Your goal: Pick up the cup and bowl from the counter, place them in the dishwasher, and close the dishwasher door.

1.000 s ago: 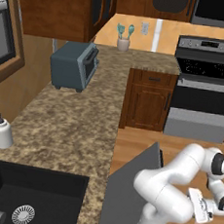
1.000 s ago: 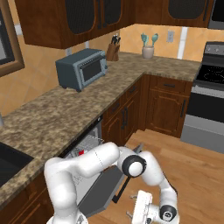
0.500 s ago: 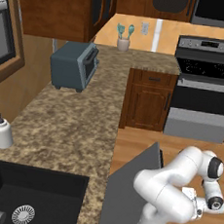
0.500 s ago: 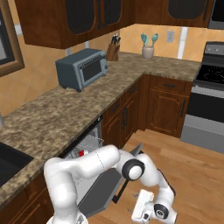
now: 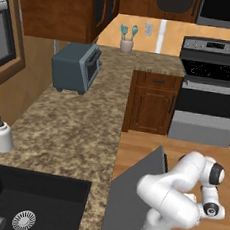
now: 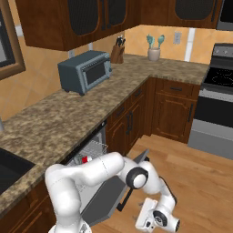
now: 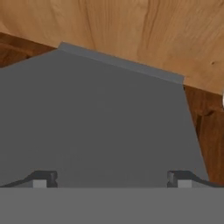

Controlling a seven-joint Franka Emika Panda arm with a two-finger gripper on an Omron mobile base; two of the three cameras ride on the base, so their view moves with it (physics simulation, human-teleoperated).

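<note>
The dishwasher [image 6: 93,151] stands open under the counter [image 6: 59,118], its wire rack showing. A bit of the red cup [image 6: 84,159] shows in that rack. The bowl is out of view. The grey dishwasher door [image 6: 107,199] hangs partly lowered; it is also seen as a slanted panel [image 5: 132,189] beside the arm. My gripper [image 7: 111,179] is open, with nothing between its widely spread fingertips, and faces the door's flat grey face [image 7: 100,113] at close range. In the right base view my hand [image 6: 152,219] hangs low over the wooden floor just beyond the door's outer edge.
On the counter [image 5: 75,128] stand a blue-grey toaster oven [image 5: 75,67] and a white soap bottle [image 5: 3,135], with a black sink [image 5: 22,203] in front. A black-and-steel stove [image 5: 209,102] stands to the right, with wooden floor [image 6: 200,182] before it.
The hand has dropped a little lower and turned beside the door. The door itself stands at the same angle.
</note>
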